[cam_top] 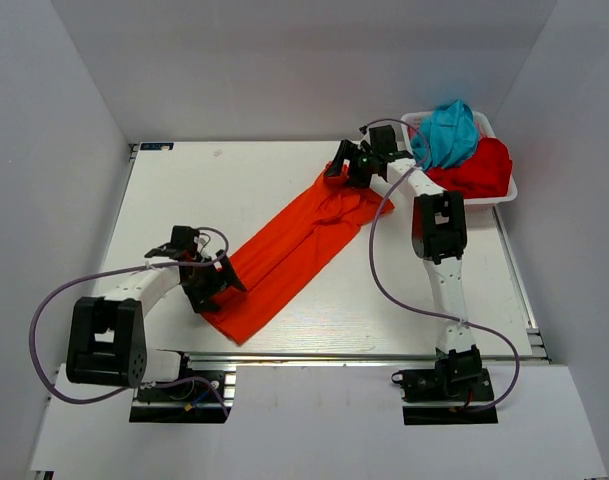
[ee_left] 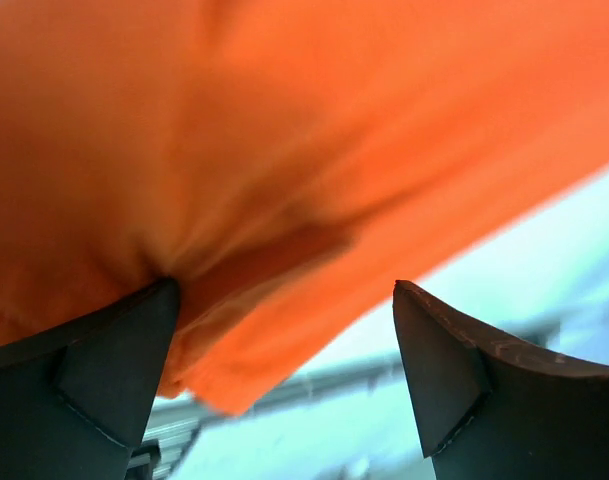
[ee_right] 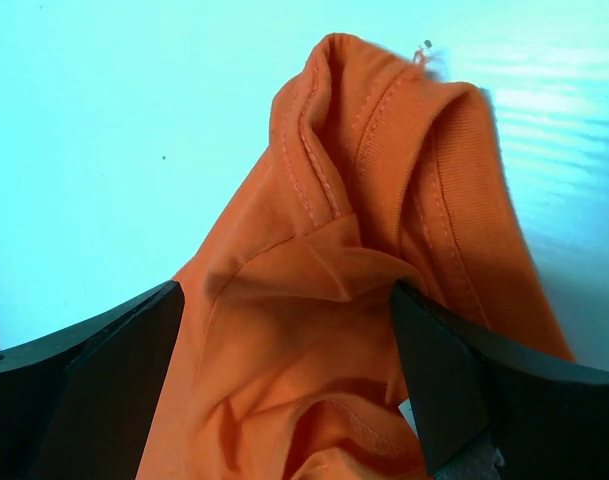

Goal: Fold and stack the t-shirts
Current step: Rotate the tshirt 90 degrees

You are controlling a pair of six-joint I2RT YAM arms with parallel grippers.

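The bright orange-red t-shirt (cam_top: 294, 250) lies as a long diagonal band on the white table, from near left to far right. My left gripper (cam_top: 219, 283) is at its near-left end, open; in the left wrist view (ee_left: 284, 290) the orange fabric (ee_left: 284, 150) drapes against the left finger only. My right gripper (cam_top: 342, 168) is at the far-right end, open; in the right wrist view (ee_right: 284, 290) the bunched collar fabric (ee_right: 314, 330) lies between the spread fingers. The teal-blue t-shirt (cam_top: 452, 132) and the deeper red t-shirt (cam_top: 481, 168) lie crumpled in the basket.
The small white basket (cam_top: 484, 200) stands at the far right corner of the table, just behind my right arm. Grey walls close in the table on the left, back and right. Cables loop from both arms.
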